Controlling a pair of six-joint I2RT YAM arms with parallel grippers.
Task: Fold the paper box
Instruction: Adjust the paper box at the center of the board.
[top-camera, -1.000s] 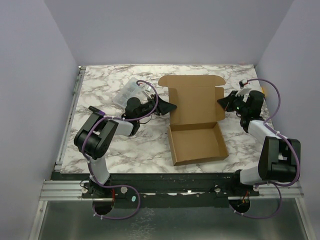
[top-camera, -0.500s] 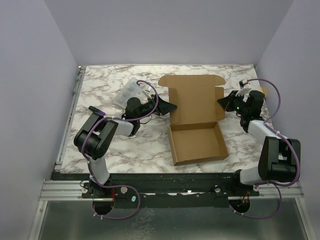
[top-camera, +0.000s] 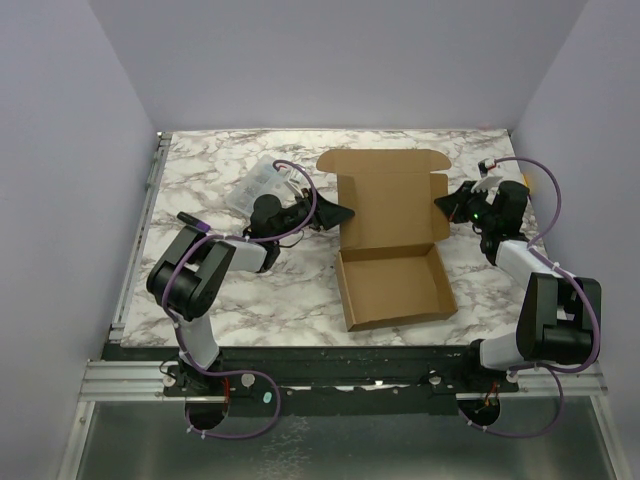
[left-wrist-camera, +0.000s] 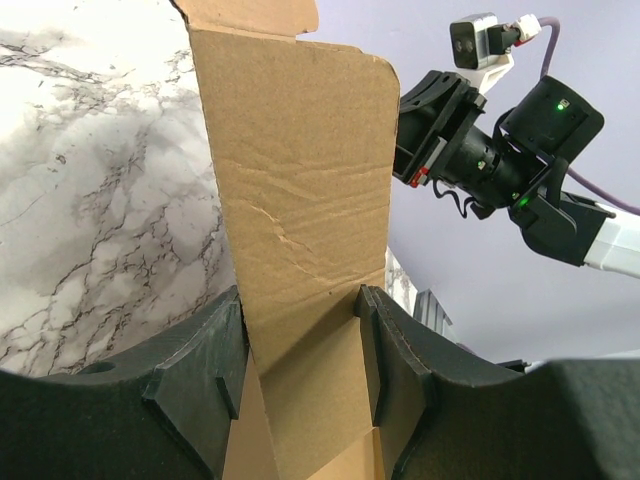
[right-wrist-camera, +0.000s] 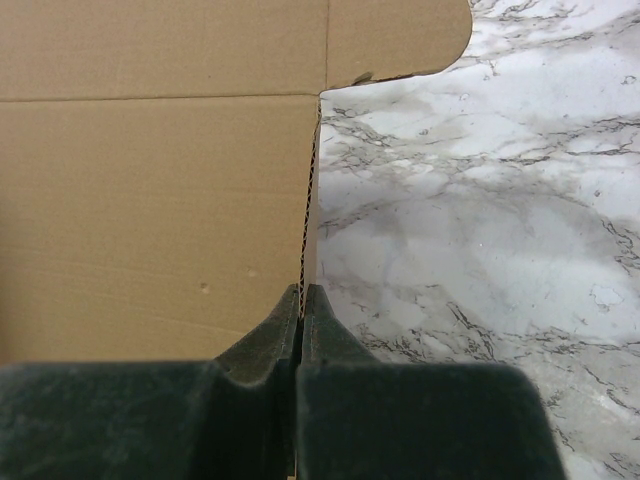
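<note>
The paper box is brown cardboard in mid-table, its shallow tray toward me and its lid panel raised behind. My left gripper is at the lid's left edge. In the left wrist view its jaws stand apart with the lid's side flap between them, spanning the gap. My right gripper is at the lid's right edge. In the right wrist view it is pinched shut on the thin corrugated edge of the box.
A small clear plastic case lies on the marble table behind the left arm. The right arm's wrist and camera face the left gripper across the lid. Purple walls enclose the table on three sides.
</note>
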